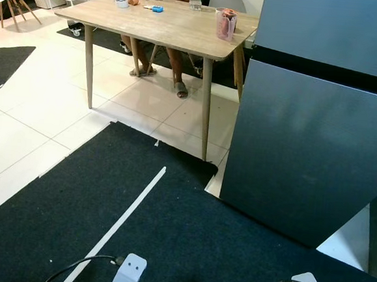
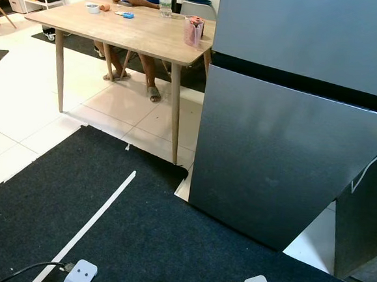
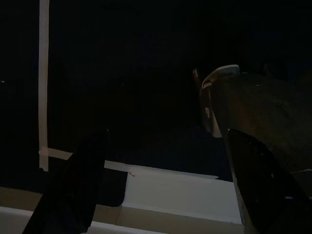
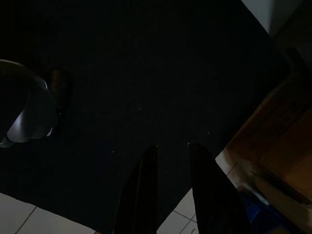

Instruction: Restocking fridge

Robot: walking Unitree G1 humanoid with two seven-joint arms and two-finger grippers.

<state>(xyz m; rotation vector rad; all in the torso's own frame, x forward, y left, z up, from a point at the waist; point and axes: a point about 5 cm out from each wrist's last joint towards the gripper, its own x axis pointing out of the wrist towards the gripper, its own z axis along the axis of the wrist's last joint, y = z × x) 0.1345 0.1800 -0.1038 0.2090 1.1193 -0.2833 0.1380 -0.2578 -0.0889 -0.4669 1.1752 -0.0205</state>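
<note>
Left eye view shows you the fridge (image 1: 306,144), doors closed, heavy and slick-faced: take its door edge, left gripper (image 3: 161,195) spread wide, right gripper (image 4: 173,187) narrowly parted, both empty.

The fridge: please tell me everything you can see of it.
The fridge is tall, with smooth grey-blue metallic-looking doors that reflect light softly. A black gap separates the upper door from the larger lower one. Both doors look closed; no handle can be made out. It stands at the right, its base meeting the black mat, beside the wooden table.
</note>
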